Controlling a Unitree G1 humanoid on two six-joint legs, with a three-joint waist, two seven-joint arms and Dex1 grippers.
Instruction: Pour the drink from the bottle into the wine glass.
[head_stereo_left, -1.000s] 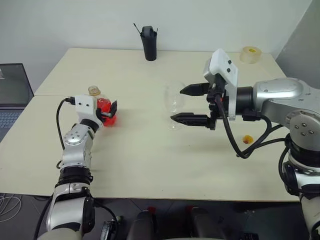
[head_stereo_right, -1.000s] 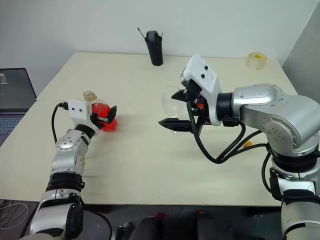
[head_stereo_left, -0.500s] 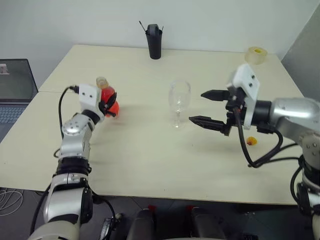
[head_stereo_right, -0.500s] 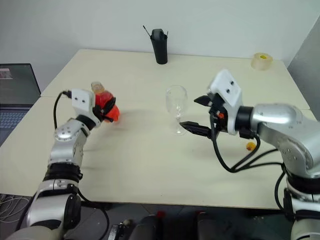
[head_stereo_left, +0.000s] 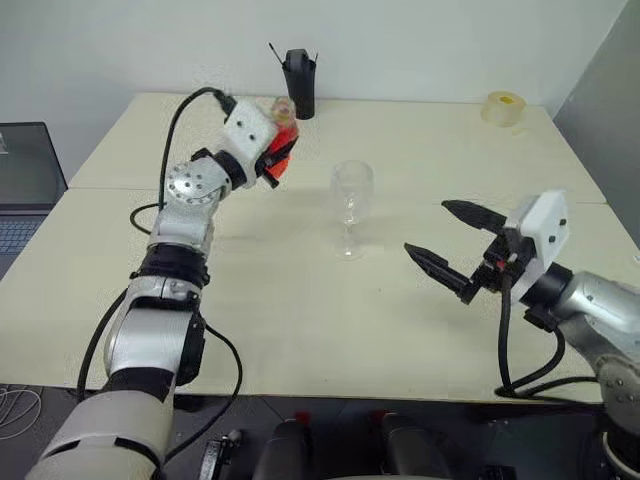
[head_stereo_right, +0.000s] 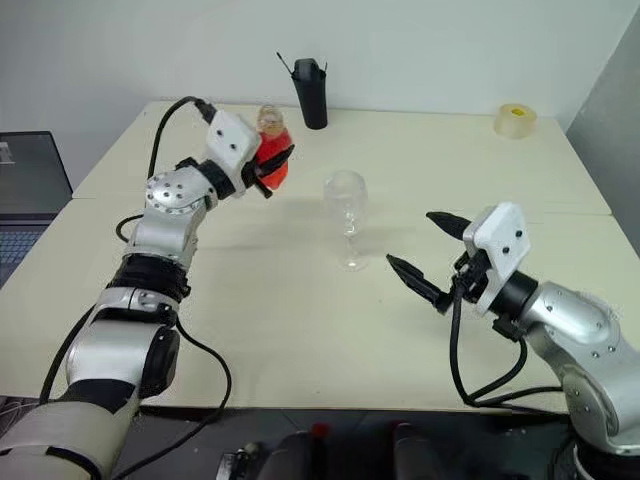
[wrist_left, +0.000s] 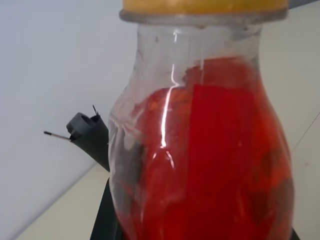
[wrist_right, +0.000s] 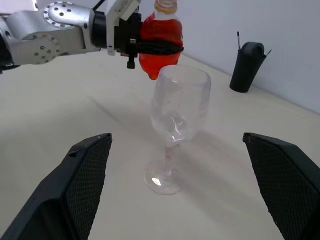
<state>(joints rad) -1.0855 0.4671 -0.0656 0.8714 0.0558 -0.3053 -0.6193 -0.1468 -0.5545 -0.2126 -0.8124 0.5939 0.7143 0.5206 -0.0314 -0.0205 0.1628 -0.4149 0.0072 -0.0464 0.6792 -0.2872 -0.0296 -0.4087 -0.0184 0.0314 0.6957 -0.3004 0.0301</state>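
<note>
My left gripper (head_stereo_left: 277, 156) is shut on the bottle (head_stereo_left: 282, 140), a small clear one with a yellow-orange ring around its neck. It holds the bottle above the table, roughly upright, to the left of and behind the wine glass (head_stereo_left: 351, 195). The red drink (wrist_left: 210, 155) fills most of the bottle's bulgy body. The empty wine glass (wrist_right: 177, 107) stands upright at the middle of the table. My right gripper (head_stereo_left: 427, 227) hangs open to the right of the glass, apart from it, with its black fingers (wrist_right: 85, 172) spread wide and nothing between them.
A tall black cup (head_stereo_left: 298, 85) stands at the table's far edge, behind the bottle. A roll of tape (head_stereo_left: 502, 106) lies at the far right corner. A laptop (head_stereo_left: 25, 190) sits off the table's left side. A seam crosses the cream table (head_stereo_left: 300, 330).
My left gripper closed on the bottle, lifted it off the table and carried it right and back toward the glass. My right gripper drew back from the glass, rightward and lower, still open.
</note>
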